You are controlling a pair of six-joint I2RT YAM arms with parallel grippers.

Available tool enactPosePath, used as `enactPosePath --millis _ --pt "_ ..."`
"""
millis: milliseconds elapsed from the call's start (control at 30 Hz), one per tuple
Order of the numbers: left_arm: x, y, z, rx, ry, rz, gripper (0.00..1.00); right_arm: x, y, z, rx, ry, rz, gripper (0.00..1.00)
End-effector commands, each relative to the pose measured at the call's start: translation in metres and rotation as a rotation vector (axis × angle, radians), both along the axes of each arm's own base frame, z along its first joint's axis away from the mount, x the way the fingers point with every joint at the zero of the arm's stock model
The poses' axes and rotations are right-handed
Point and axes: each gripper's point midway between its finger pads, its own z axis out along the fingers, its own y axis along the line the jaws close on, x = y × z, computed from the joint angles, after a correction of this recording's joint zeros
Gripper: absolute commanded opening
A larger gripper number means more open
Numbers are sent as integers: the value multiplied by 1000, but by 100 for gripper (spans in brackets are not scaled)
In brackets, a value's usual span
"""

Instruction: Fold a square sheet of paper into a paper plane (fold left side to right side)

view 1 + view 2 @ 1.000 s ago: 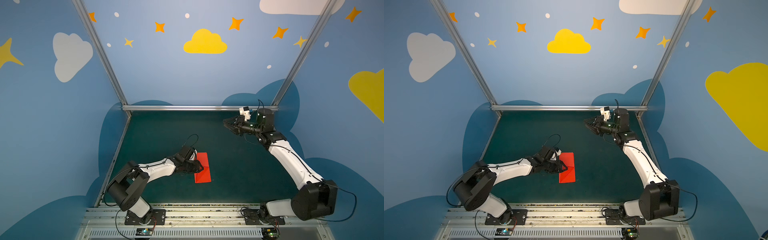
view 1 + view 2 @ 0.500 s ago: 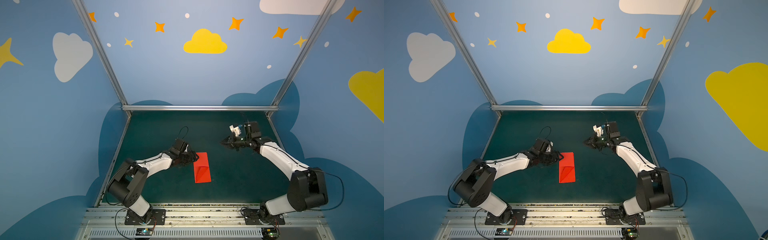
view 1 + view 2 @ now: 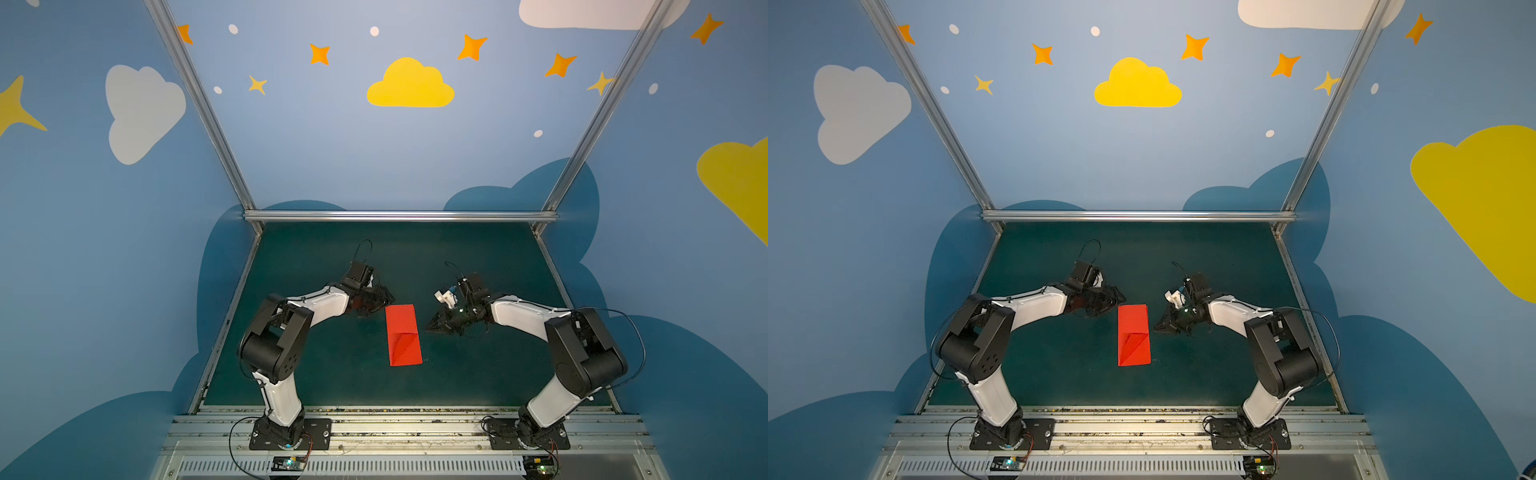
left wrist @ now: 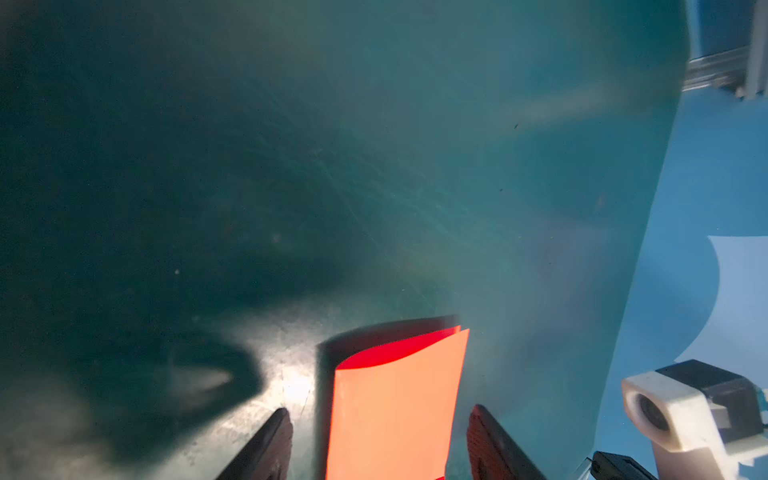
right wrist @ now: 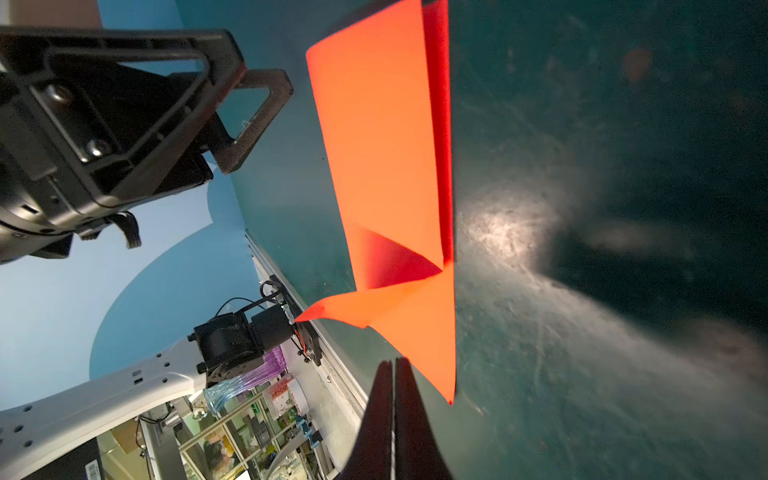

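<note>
The red square sheet of paper [image 3: 402,334] [image 3: 1133,334] lies on the green mat, folded into a narrow strip with a triangular flap at its near end [image 5: 399,266]. My left gripper [image 3: 384,300] [image 3: 1116,300] sits low at the strip's far left corner. In the left wrist view it [image 4: 379,411] is open, one finger [image 4: 274,440] on each side of the paper's far end [image 4: 395,407], whose top layer curls up slightly. My right gripper [image 3: 429,329] [image 3: 1158,328] is shut and empty, its tip [image 5: 392,362] just right of the strip near the flap.
A metal rail [image 3: 399,215] and blue walls close the mat at the back and sides. The arm bases stand on the front rail [image 3: 374,428]. The left arm's wrist [image 5: 104,124] looms close across the paper from the right gripper.
The right arm swung down from the back to beside the paper and shut its jaws. The left gripper drew back off the paper toward its far left corner and opened wider.
</note>
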Motion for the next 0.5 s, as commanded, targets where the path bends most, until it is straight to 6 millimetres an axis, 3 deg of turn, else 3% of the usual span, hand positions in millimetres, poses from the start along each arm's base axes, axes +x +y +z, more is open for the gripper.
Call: enactPosePath --millis 0,200,467 --pt "-7 2 -12 25 40 -32 68 -3 6 -11 -16 0 8 0" --pt "-12 0 -27 32 65 -66 67 -4 12 -27 -32 18 11 0" --pt "-18 -27 -30 -88 75 -163 62 -4 13 -53 -48 74 -11 0"
